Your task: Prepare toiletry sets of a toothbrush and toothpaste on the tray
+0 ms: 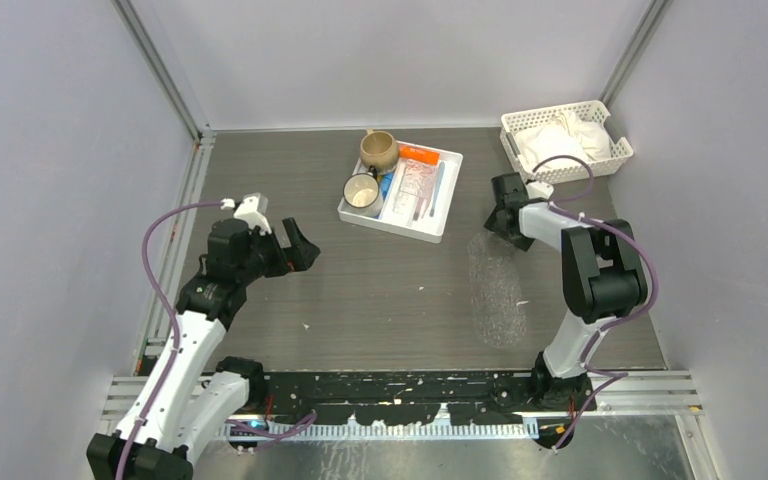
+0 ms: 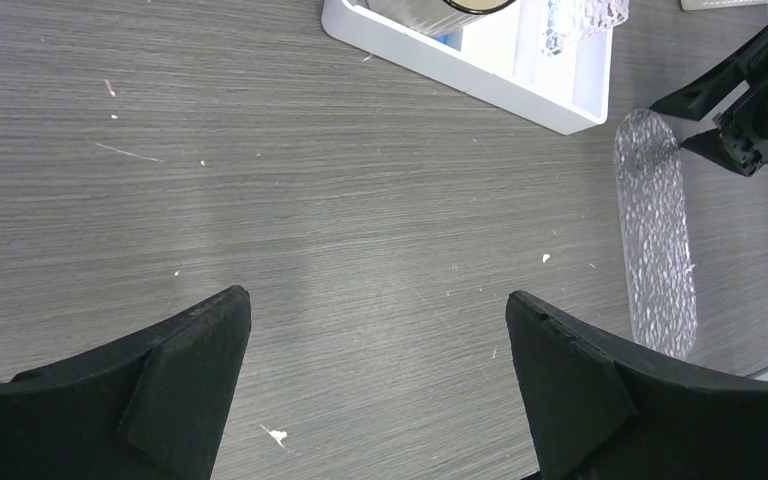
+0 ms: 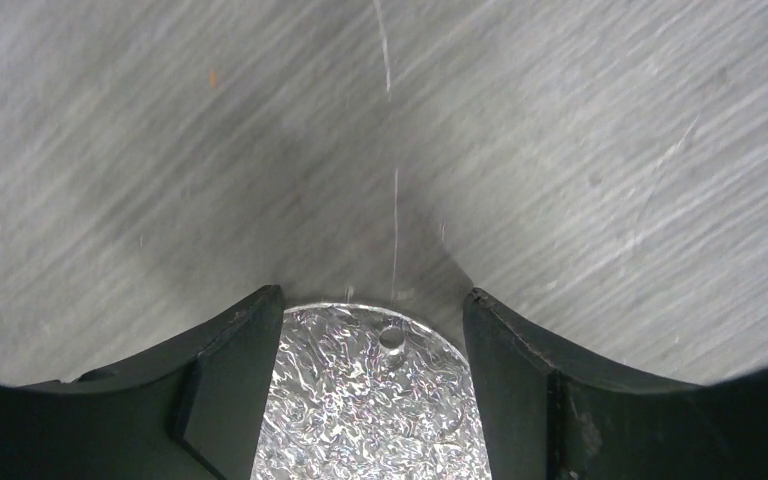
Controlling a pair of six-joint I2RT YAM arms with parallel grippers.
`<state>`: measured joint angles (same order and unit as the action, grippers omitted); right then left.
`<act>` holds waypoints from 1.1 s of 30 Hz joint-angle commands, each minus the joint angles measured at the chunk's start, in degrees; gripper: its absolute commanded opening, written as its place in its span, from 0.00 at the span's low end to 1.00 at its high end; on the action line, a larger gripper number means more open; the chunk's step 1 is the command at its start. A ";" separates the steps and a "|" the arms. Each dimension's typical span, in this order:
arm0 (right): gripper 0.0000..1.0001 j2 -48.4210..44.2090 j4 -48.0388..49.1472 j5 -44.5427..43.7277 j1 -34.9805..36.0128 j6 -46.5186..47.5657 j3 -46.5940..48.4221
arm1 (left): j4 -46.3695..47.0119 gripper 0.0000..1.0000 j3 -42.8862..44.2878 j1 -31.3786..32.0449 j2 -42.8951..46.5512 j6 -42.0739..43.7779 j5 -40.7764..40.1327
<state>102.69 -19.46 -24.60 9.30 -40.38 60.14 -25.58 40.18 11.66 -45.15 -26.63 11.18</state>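
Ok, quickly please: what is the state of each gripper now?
Left gripper: open, holding nothing.
Right gripper: jaws apart at the end of the tray; whether it grips cannot be told.

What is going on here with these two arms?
The right gripper is down at one end of the clear textured tray, its fingers on either side of the rounded edge; whether they already pinch it is not clear. The tray lies flat on the table and holds nothing yet. The left gripper hangs open over bare table, holding nothing. The orange toothpaste tube and the toothbrushes are in the white compartmented tray, next to two mugs.
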 commanded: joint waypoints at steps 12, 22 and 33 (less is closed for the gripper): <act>0.71 -2.68 -0.87 1.05 17.31 -5.47 -7.70 | 1.57 1.00 -1.86 0.25 1.45 -0.70 0.84; 0.71 -0.98 1.44 1.25 29.58 -10.27 -8.84 | 2.24 1.00 -2.56 0.20 1.46 -0.98 0.83; 0.71 5.86 1.91 0.86 42.70 -11.79 -1.35 | 1.52 1.00 -2.88 0.20 2.42 -0.98 0.51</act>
<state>102.56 -15.44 -31.77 47.29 -47.37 57.49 -25.36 37.56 11.68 -43.88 -27.07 11.53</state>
